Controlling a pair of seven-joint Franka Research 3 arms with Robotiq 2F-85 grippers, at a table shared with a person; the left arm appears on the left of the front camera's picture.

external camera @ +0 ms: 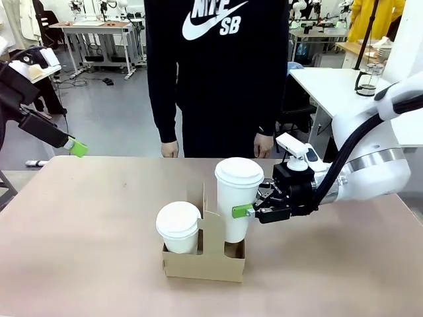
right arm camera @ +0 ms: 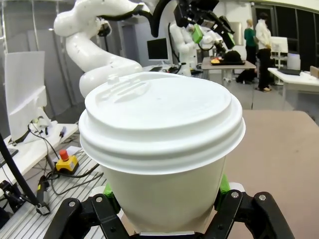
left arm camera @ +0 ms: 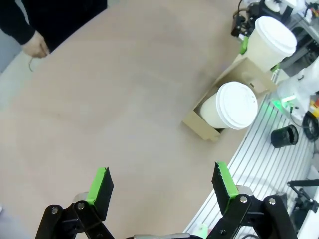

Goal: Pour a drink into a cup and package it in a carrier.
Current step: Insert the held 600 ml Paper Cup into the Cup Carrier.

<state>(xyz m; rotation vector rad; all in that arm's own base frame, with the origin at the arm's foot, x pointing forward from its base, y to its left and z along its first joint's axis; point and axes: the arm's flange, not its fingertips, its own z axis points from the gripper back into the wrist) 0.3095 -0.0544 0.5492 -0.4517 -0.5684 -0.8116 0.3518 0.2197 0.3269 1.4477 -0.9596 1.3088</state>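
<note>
While the right end effector (external camera: 259, 206) clasps the tall white lidded paper cup (external camera: 237, 198) at frame centre, lower it straight into the brown cardboard carrier (external camera: 205, 256)'s open right slot; the left end effector (external camera: 78, 148) idles agape upper left.

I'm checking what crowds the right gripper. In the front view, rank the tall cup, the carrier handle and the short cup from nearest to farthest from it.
From the right gripper:
1. Tall cup, clamped in its jaws, over the carrier's right slot.
2. Carrier handle, left of that cup.
3. Short cup, in the left slot.
</note>
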